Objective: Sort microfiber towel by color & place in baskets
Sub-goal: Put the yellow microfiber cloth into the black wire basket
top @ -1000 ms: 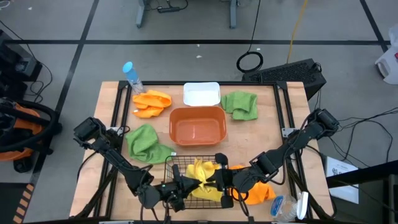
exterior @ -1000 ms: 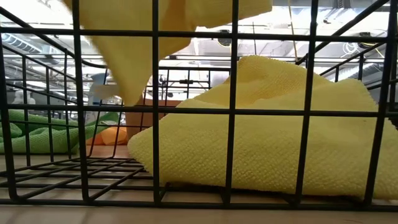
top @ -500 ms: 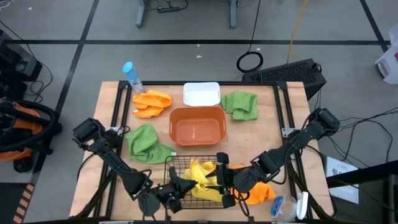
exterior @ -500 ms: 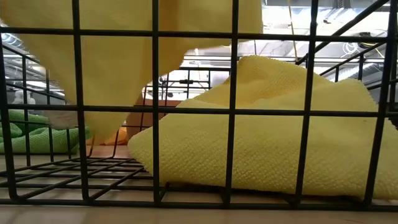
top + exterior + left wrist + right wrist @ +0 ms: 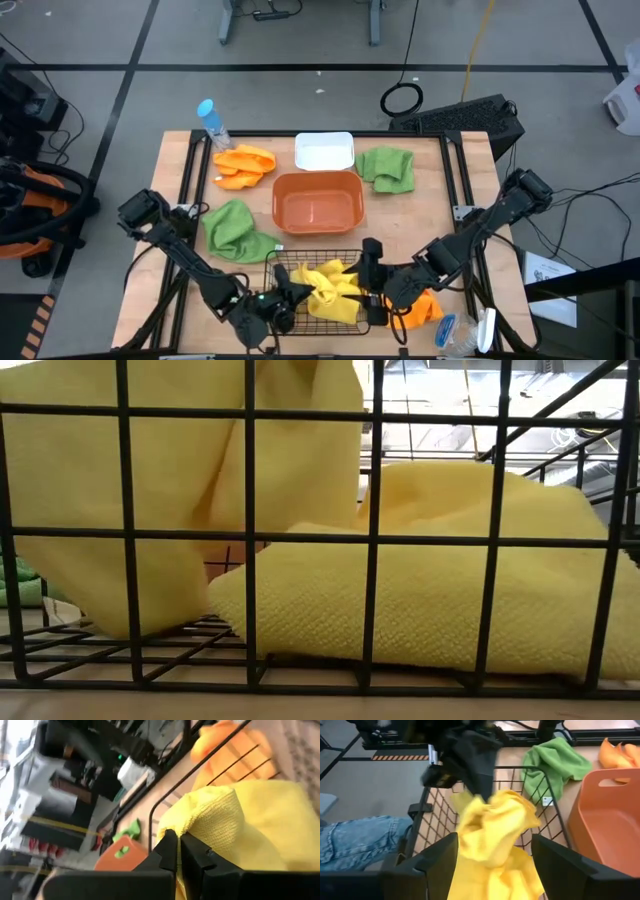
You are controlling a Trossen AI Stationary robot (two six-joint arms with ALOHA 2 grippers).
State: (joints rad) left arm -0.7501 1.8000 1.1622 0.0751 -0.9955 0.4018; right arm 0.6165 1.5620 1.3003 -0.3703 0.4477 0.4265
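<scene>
Room: grey workshop floor with cables behind a wooden table (image 5: 440,200); in the right wrist view a person's jeans show just beyond the near table edge.
Wire basket: black mesh basket (image 5: 281,263) at the near middle of the table, with both yellow towels (image 5: 330,290) now inside it.
Change: a second ago one yellow towel hung high over the basket between the two grippers; now it has sagged down so its lower edge touches the basket floor, beside the towel already lying there.
Right gripper: right gripper (image 5: 492,865) sits over the basket's right side, fingers spread wide with nothing between them; it has just let go of its corner and pulled back a little.
Left gripper: left gripper (image 5: 179,855) at the basket's near-left side, clenched on a fold of the upper yellow towel, still holding it up.
Meaning: yellow looks nearly sorted; what seems left there is for the left gripper to let go.
Other towels: green (image 5: 238,230) left of the basket, green (image 5: 388,168) far right, orange (image 5: 243,166) far left, orange (image 5: 425,308) near right beside the basket, all still on the table.
Other baskets: orange tub (image 5: 318,201) and white bin (image 5: 324,152), both without towels.
</scene>
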